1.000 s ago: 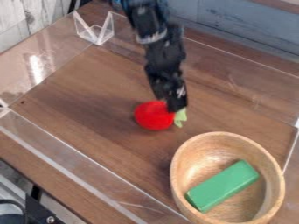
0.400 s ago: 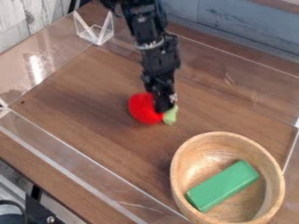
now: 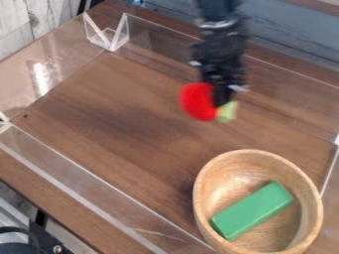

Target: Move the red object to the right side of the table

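While hanging above the table (image 3: pixel 93 119), the jaws (image 3: pixel 219 97) grip the red object (image 3: pixel 200 100) tightly.

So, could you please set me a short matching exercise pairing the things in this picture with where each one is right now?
Things:
1. red object
2. green block
3. wooden bowl
4. hand

Places:
A. lying inside the bowl
B. standing on the table, near the front right corner
C. held up off the tabletop
D. pointing down, shut on the toy fruit

Pairs: 1-C, 2-A, 3-B, 4-D
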{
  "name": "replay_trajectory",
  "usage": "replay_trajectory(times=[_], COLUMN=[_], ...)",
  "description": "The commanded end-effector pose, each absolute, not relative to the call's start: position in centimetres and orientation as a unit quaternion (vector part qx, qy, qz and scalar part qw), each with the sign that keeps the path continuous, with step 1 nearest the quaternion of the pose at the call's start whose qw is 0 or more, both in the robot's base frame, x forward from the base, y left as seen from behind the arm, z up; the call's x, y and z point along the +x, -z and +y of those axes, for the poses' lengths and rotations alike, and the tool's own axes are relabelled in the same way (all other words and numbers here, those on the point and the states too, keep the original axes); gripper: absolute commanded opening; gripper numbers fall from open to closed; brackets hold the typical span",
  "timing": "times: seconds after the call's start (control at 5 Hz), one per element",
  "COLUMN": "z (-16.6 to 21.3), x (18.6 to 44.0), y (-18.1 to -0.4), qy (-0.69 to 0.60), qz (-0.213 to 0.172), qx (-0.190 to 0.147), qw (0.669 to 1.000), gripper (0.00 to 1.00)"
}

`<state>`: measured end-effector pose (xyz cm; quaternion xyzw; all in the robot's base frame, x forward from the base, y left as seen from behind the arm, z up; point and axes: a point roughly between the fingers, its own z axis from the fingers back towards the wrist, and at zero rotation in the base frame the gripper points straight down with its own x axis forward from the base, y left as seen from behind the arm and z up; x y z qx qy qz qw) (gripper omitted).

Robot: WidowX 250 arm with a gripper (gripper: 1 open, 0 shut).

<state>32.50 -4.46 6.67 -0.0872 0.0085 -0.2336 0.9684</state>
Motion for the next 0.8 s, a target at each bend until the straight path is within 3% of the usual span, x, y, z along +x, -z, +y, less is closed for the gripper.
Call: replay_trajectory(times=[0.0, 0.2, 0.4, 0.6], z=[-8.0, -9.2, -10.3, -11.3], x=[34.1, 34.2, 33.9, 33.5], y=[-7.5, -6.8, -6.8, -6.9], qy=[0.229, 0.222, 0.203, 0.188], qz=[-0.016, 0.000, 0.013, 0.027], qx=[-0.080, -0.070, -0.057, -0.042], qw=[0.970, 0.973, 0.977, 0.981], gripper=[0.00, 0.00, 1.00, 1.00])
